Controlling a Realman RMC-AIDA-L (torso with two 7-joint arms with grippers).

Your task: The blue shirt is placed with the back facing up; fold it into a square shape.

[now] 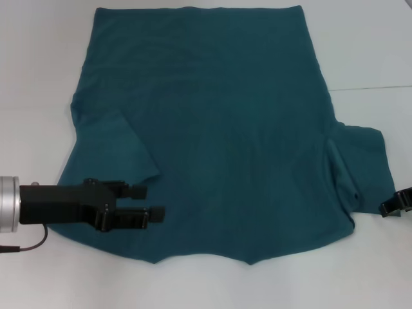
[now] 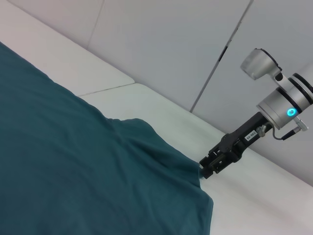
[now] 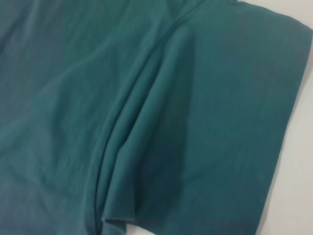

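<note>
Head view: blue shirt point(image 1: 219, 129) flat on desk point(image 1: 38, 64), collar edge nearest, hem far; left sleeve already folded in. Left hand point(image 1: 147, 204) over shirt's near left corner, fingers parted, holding nothing. Right hand point(image 1: 394, 205) at right sleeve's outer edge, grip cannot tell.

Left wrist view: right hand point(image 2: 204, 169) touching sleeve tip.

Right wrist view: only sleeve folds, unfolded. Right arm nearer; fold inward likely next.
</note>
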